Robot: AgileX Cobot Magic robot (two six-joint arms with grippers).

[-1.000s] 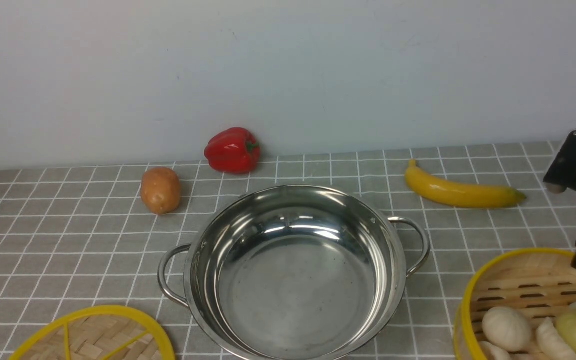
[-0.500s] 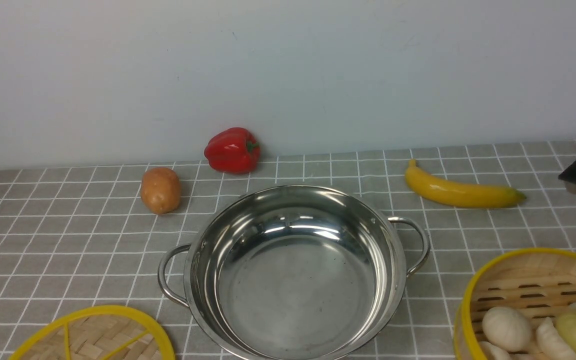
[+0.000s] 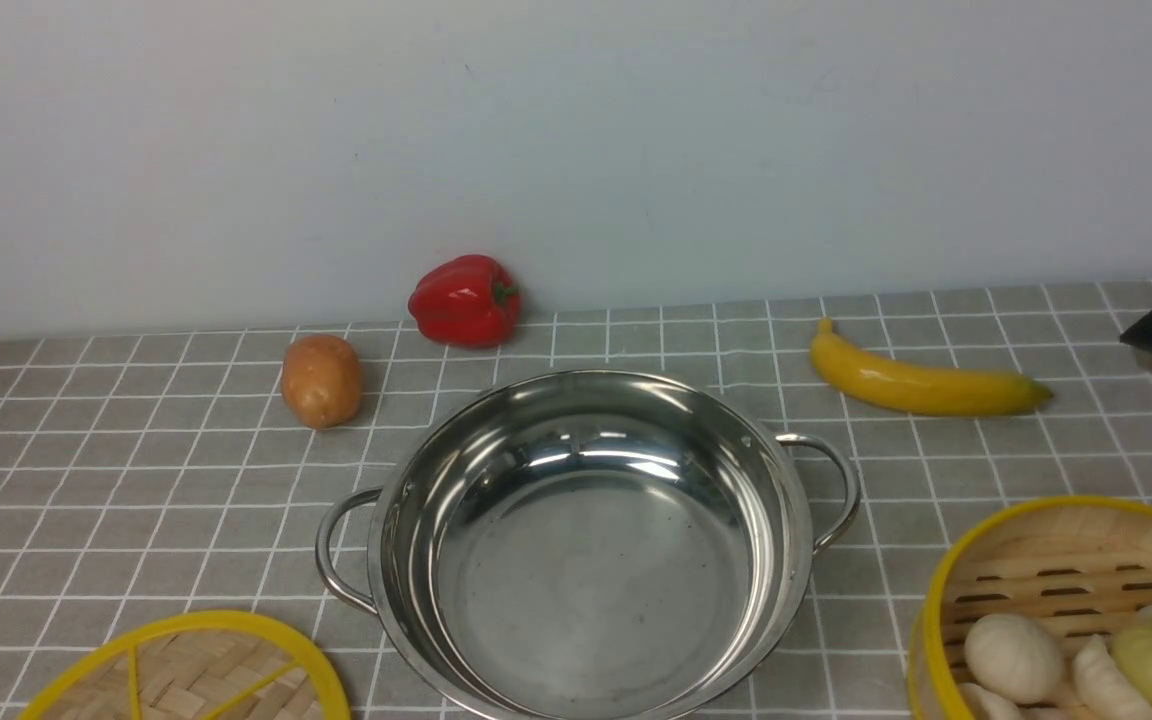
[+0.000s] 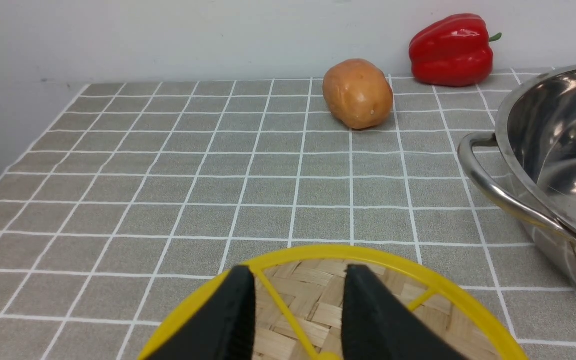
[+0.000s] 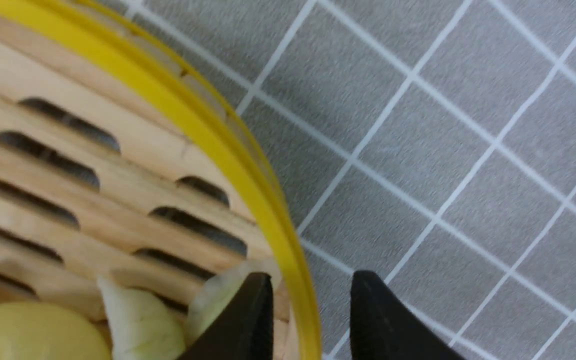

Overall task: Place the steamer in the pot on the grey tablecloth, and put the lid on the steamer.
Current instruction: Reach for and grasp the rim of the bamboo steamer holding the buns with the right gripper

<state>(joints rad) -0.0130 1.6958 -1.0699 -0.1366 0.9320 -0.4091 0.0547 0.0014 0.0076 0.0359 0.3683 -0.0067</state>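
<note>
Right pincer (image 5: pixel 313 280) stands spread astride the rim of the steamer (image 5: pixel 133 155), seemingly untightened; a shallow bite could tip its vegetables (image 5: pixel 138 325) out.

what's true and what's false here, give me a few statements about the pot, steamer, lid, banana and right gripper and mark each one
1. The pot is empty. True.
2. The steamer sits inside the pot. False: it stands on the grey tablecloth, to the pot's right.
3. The banana lies to the left of the pot. False: it lies behind the pot on its right.
4. The right gripper has its open jaws either side of the steamer's yellow rim. True: one finger is inside, one outside.
5. The lid covers the steamer. False: it lies flat on the cloth at the near left, below the left gripper.
</note>
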